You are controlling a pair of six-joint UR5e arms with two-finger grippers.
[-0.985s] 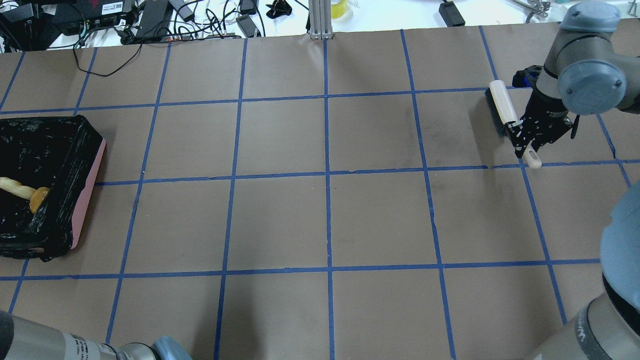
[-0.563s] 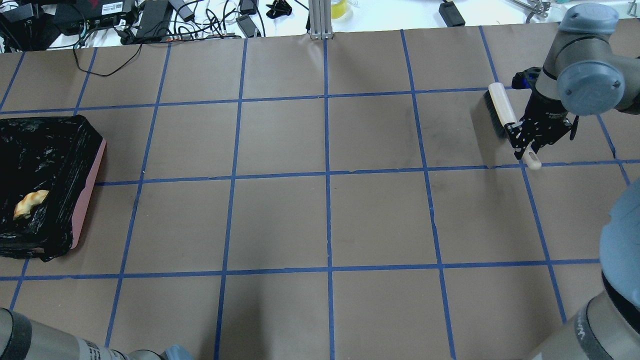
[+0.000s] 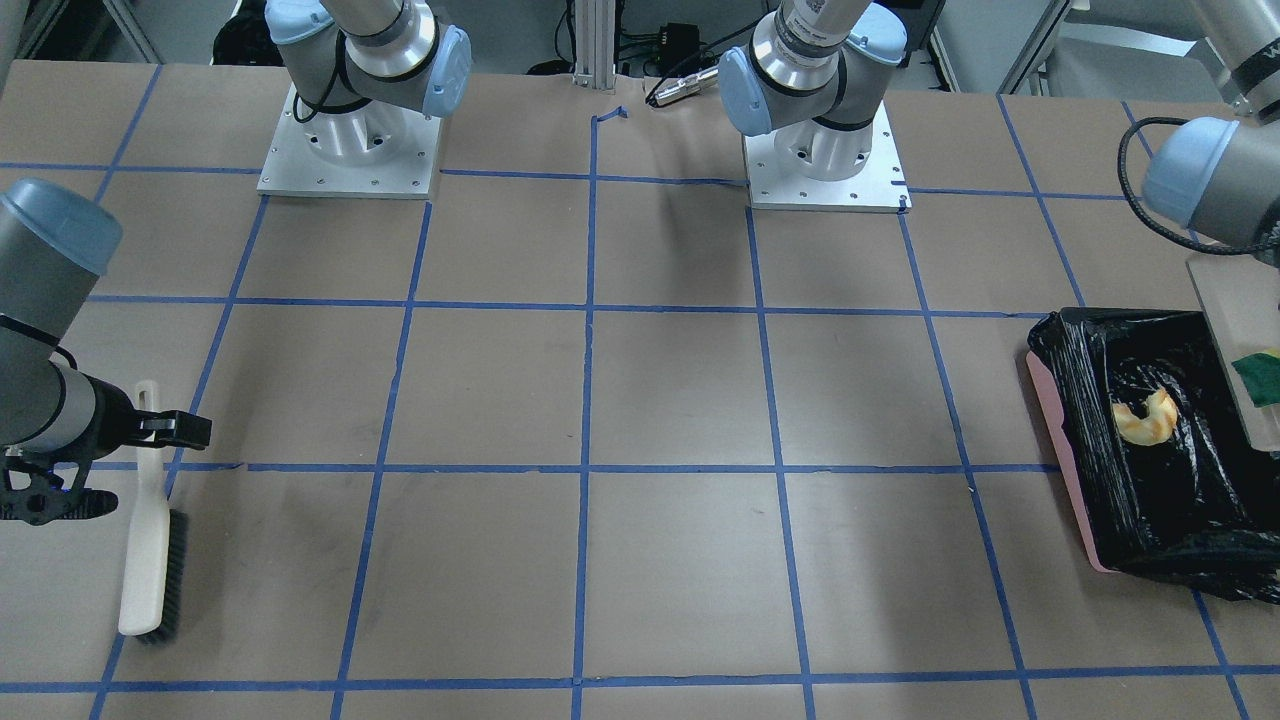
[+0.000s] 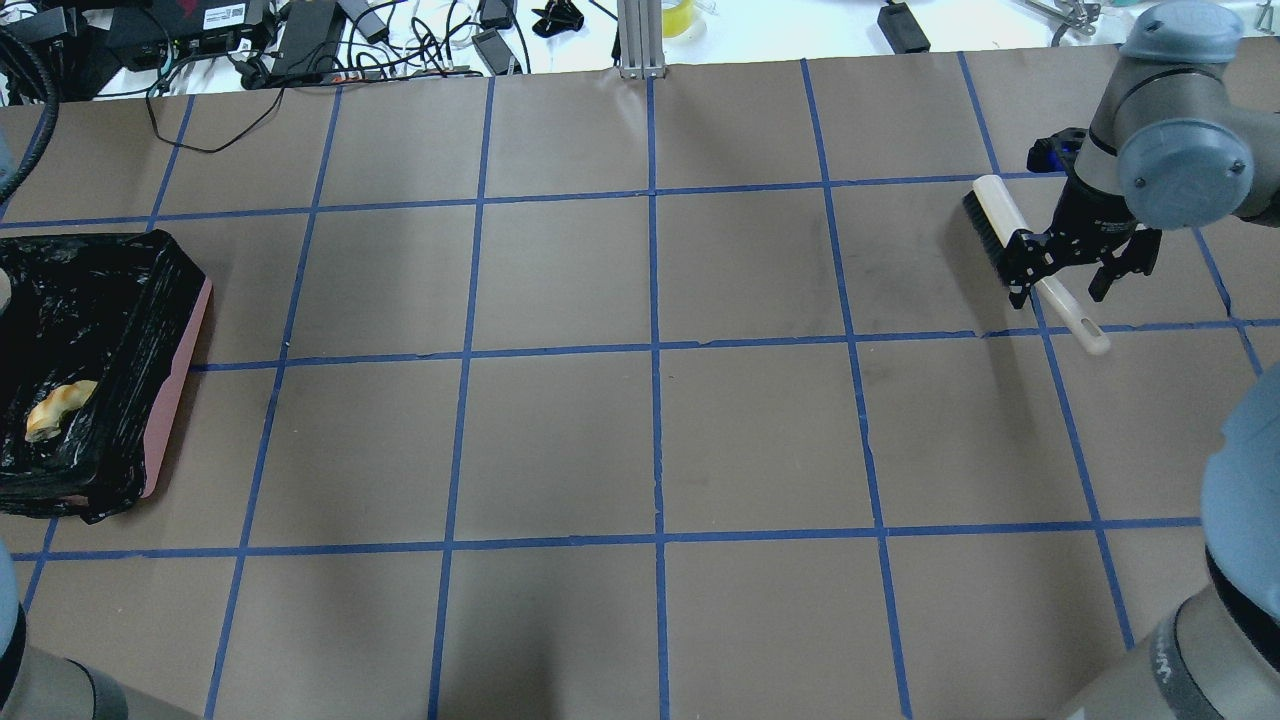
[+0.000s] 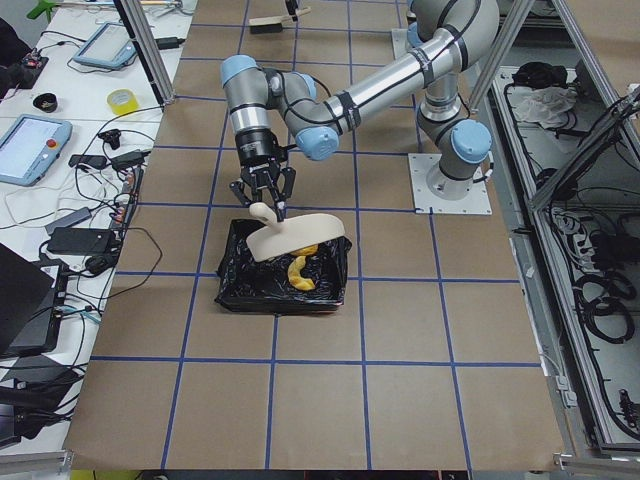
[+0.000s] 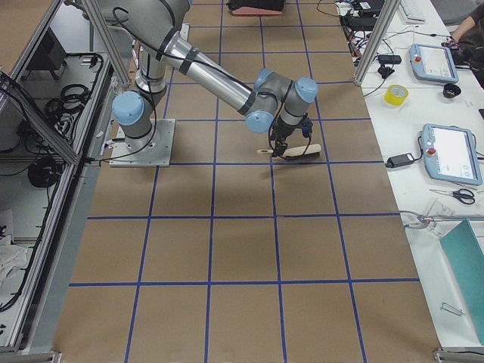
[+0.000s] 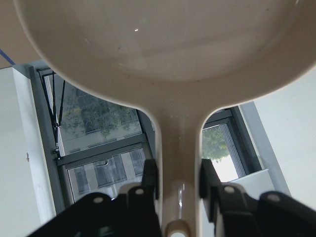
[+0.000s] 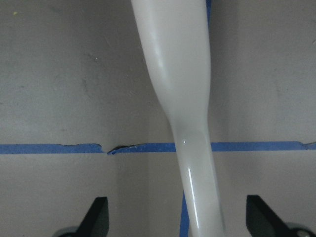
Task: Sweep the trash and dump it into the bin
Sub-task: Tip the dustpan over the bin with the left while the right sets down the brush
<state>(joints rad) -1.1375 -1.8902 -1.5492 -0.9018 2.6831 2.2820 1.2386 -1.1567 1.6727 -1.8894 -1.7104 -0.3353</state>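
Note:
The bin (image 4: 180, 380), a pink box lined with black plastic, stands at the table's left edge. The golden croissant piece (image 4: 58, 408) lies inside it, also in the front-facing view (image 3: 1147, 417). My left gripper (image 7: 178, 182) is shut on the handle of the cream dustpan (image 5: 295, 237), held tilted over the bin (image 5: 235, 290). The green-and-yellow sponge (image 3: 1260, 376) rests on the dustpan (image 3: 1235, 330). The potato-like lump is hidden. My right gripper (image 4: 1057, 290) is open, its fingers (image 8: 98, 217) astride the handle of the brush (image 4: 1000, 225), which lies on the table.
Cables, power bricks and a tape roll (image 4: 678, 15) lie beyond the table's far edge. The arm bases (image 3: 820, 150) stand at the robot's side. The brown paper surface carries a blue tape grid (image 4: 655, 350).
The croissant piece still lies in the bin, and the dustpan moved higher. My right gripper opened and let go of the brush handle; the brush now lies flatter.

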